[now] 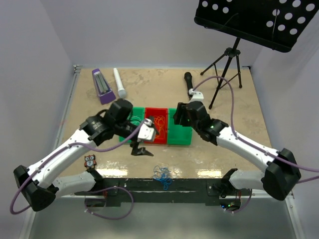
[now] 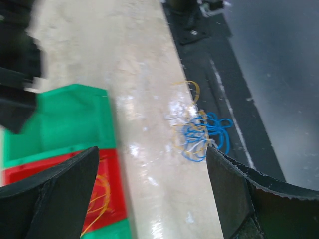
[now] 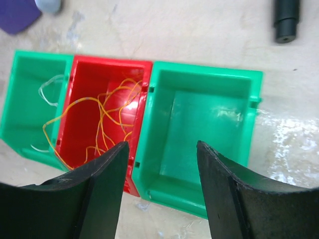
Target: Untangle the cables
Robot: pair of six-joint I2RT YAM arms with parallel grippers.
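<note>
1. The cables (image 2: 202, 134) lie as one small tangle of blue, white and orange-yellow loops on the bare worktop (image 2: 139, 59). The tangle is near the front edge and well apart from the bins. We cannot count the single loops.
2. The left pincer (image 2: 152, 164) hangs above the worktop between the tangle and the bins. Its two fingers are spread wide with nothing between them. We judge it is placed there to fetch a loop.
3. Three bins stand touching in one row, one red bin (image 3: 107, 74) between two green ones. The red bin holds only orange-yellow wires, the left green bin (image 3: 25, 74) holds a white wire, and the right green bin (image 3: 199, 124) holds nothing. We judge the sorting goes by colour, with blue not yet sorted.
4. The right pincer (image 3: 162, 149) hovers over the red and the empty green bin, partly open and empty.
</note>
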